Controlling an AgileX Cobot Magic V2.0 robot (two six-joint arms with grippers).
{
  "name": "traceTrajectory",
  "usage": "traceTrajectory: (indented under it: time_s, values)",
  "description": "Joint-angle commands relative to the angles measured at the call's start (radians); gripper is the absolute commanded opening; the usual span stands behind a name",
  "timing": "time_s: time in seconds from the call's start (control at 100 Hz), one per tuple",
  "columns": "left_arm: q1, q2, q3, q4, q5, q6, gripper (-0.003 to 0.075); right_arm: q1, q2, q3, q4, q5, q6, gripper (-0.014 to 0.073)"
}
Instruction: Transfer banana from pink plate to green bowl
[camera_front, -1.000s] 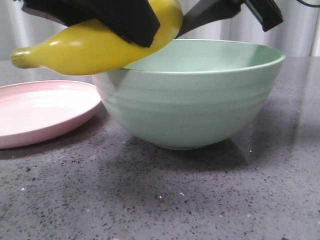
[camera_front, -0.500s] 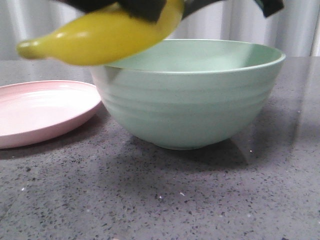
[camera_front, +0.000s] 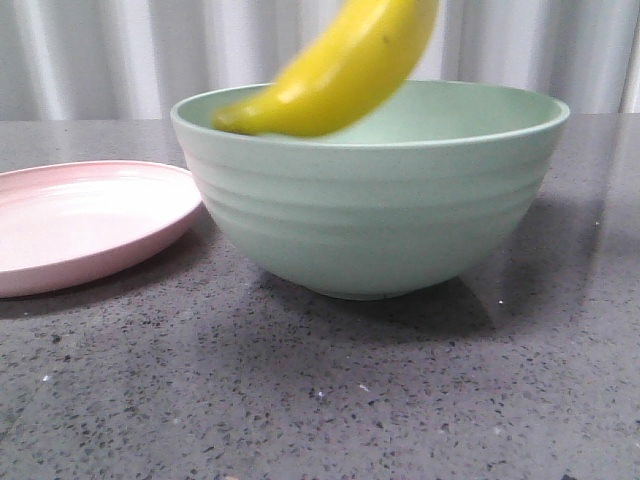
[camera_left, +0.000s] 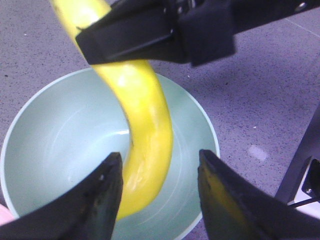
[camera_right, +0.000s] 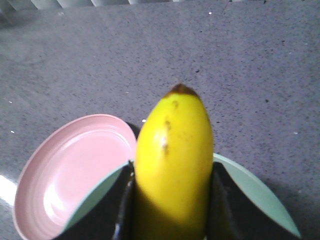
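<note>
The yellow banana (camera_front: 340, 70) hangs tilted over the green bowl (camera_front: 380, 220), its lower end about level with the rim on the bowl's left side. My right gripper (camera_right: 172, 200) is shut on the banana (camera_right: 175, 145), one finger on each side; it is out of the front view. In the left wrist view the right gripper (camera_left: 160, 35) holds the banana (camera_left: 147, 135) above the bowl's hollow (camera_left: 60, 145). My left gripper (camera_left: 160, 200) is open and empty above the bowl. The pink plate (camera_front: 80, 220) lies empty to the left of the bowl.
The bowl and plate stand on a grey speckled table (camera_front: 320, 400), nearly touching each other. A pale curtain (camera_front: 100, 60) closes off the back. A black arm part (camera_left: 305, 170) shows beside the bowl in the left wrist view.
The banana has moved right from above the plate's edge to over the bowl and tipped steeper, its low end dipping toward the bowl. The black gripper has left the front view.
</note>
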Motion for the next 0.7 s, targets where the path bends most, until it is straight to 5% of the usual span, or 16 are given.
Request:
traceTrajectory:
  time_s: [0.0, 0.19, 0.45, 0.69]
  values:
    - [-0.006, -0.025, -0.034, -0.01, -0.071, 0.001, 0.0318, -0.004, -0.007, -0.023, -0.052, -0.076, -0.009, -0.0071]
    - [-0.006, -0.025, -0.034, -0.01, -0.076, 0.001, 0.0318, -0.004, 0.046, -0.023, -0.052, -0.045, -0.009, -0.0048]
    - [-0.006, -0.025, -0.034, -0.01, -0.076, 0.001, 0.0318, -0.004, 0.071, -0.023, -0.052, -0.03, -0.009, 0.0385]
    - [-0.006, -0.025, -0.034, -0.01, -0.078, 0.001, 0.0318, -0.004, 0.071, -0.023, -0.056, -0.03, -0.009, 0.0398]
